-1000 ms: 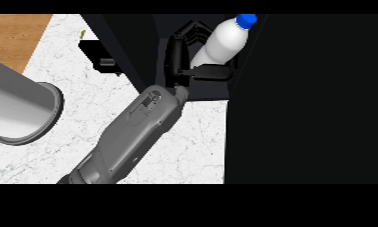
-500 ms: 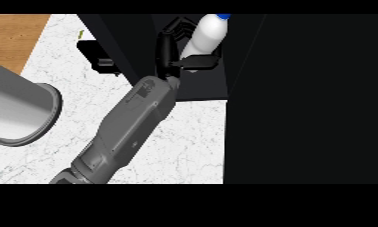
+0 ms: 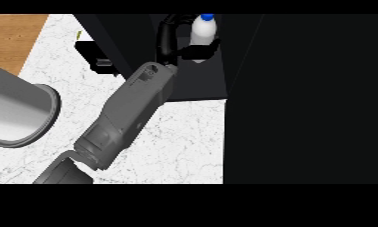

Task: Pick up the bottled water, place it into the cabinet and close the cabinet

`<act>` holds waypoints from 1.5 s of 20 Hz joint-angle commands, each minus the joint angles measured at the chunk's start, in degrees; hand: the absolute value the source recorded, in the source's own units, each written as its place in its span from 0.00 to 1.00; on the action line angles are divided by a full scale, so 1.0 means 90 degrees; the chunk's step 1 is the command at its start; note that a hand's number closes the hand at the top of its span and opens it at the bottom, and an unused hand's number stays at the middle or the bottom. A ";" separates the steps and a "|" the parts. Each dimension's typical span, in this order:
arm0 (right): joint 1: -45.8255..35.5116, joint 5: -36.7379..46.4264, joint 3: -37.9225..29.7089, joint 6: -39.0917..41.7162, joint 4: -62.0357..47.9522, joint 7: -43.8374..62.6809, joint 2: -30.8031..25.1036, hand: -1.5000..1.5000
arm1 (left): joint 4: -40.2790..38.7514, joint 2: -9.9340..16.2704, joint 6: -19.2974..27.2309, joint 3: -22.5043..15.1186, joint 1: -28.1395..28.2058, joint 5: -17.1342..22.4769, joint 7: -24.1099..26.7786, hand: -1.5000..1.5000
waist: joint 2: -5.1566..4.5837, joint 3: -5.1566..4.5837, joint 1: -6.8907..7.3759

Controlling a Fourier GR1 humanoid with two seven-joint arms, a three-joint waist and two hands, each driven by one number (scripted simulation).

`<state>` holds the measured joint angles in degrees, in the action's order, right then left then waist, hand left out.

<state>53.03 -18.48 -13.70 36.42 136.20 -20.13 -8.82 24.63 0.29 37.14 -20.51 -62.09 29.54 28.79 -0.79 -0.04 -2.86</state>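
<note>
The bottled water [image 3: 203, 33] is white with a blue cap and stands nearly upright inside the dark cabinet [image 3: 199, 78] at the top middle of the head view. My left hand [image 3: 171, 38] is shut on it, with fingers curving round its left side and the thumb crossing its lower part. The grey forearm runs down to the lower left corner. A tall black panel [image 3: 303, 101], which looks like the cabinet's open door, fills the right side. My right hand does not show.
A grey metal cylinder [image 3: 22, 116] stands at the left edge on the white marble counter [image 3: 177, 141]. A small black object [image 3: 100, 57] lies beside the cabinet's left wall. A wooden surface [image 3: 18, 36] shows at the top left.
My left hand has carried the bottle leftward and deeper into the cabinet. The bottle has turned from tilted to nearly upright.
</note>
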 commanded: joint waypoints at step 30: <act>0.0380 -0.0621 0.0107 -0.0097 0.1135 0.0738 0.0115 0.00 | 0.1535 -0.0032 -0.1662 0.0037 0.0531 0.0528 -0.0074 0.00 | 0.0170 -0.0004 0.0345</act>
<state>52.47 -20.09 -12.08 36.06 136.81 -17.11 -8.04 31.76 0.03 21.98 -18.19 -60.37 34.21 31.23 0.32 -0.07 -0.58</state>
